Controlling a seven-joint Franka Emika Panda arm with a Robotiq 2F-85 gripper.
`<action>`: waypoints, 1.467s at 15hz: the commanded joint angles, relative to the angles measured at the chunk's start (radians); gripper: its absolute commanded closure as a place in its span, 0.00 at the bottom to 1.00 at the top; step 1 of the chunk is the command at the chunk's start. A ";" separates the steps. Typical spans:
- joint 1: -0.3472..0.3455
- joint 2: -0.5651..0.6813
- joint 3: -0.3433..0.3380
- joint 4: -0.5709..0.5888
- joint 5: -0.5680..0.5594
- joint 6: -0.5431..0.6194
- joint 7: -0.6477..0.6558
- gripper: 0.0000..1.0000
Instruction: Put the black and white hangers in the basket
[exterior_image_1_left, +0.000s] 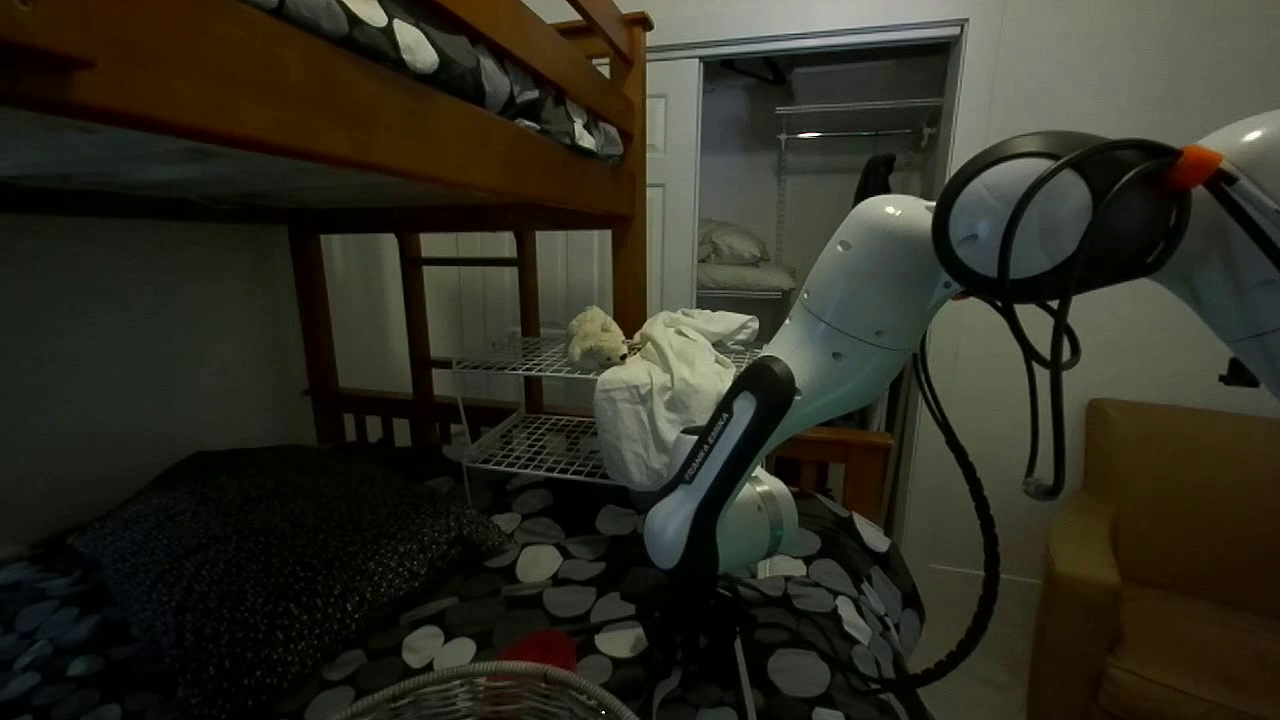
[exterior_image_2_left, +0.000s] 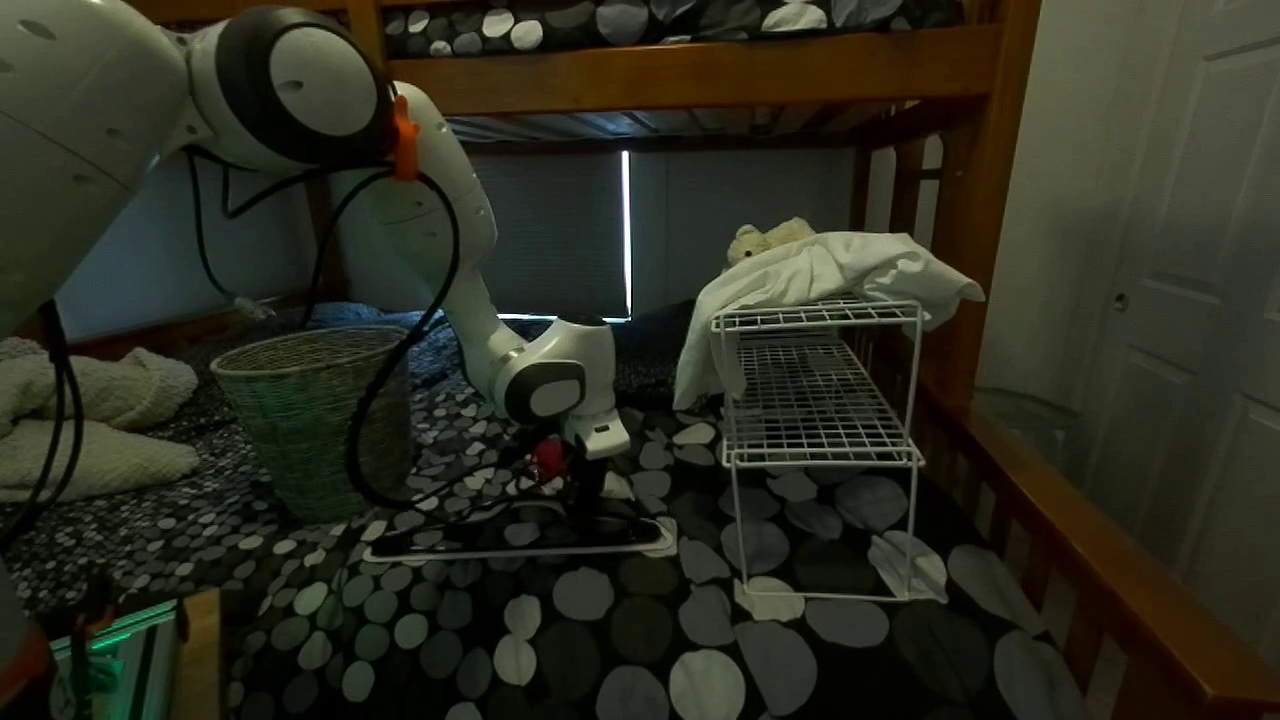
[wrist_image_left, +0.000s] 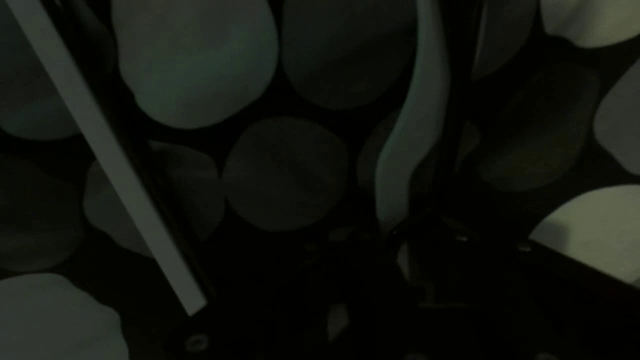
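The white hanger lies on the dotted bedspread in an exterior view (exterior_image_2_left: 520, 553). The black hanger (exterior_image_2_left: 630, 530) lies against it. In the wrist view the white hanger (wrist_image_left: 120, 165) shows as a pale bar and a curved strip, with the dark edge of the black hanger (wrist_image_left: 150, 185) alongside. My gripper (exterior_image_2_left: 585, 485) points down at the hangers. In the wrist view its fingers (wrist_image_left: 387, 237) seem close together where the white curved strip ends, but darkness hides the grip. The woven basket (exterior_image_2_left: 310, 430) stands upright beside the hangers; its rim also shows in an exterior view (exterior_image_1_left: 480, 675).
A white wire rack (exterior_image_2_left: 822, 455) bears a white cloth (exterior_image_2_left: 830, 270) and a teddy bear (exterior_image_2_left: 770, 240). A red object (exterior_image_2_left: 548, 458) is beside the gripper. The upper bunk (exterior_image_2_left: 700, 78) overhangs. A black cable (exterior_image_1_left: 985, 560) hangs from the arm. A dark pillow (exterior_image_1_left: 290, 540) lies on the bed.
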 joint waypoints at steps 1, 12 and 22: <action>-0.007 -0.039 -0.001 -0.025 -0.007 -0.025 0.011 1.00; -0.203 -0.622 0.135 -0.414 0.196 -0.036 -0.349 0.96; -0.243 -1.070 0.226 -0.470 0.086 0.167 -0.156 0.96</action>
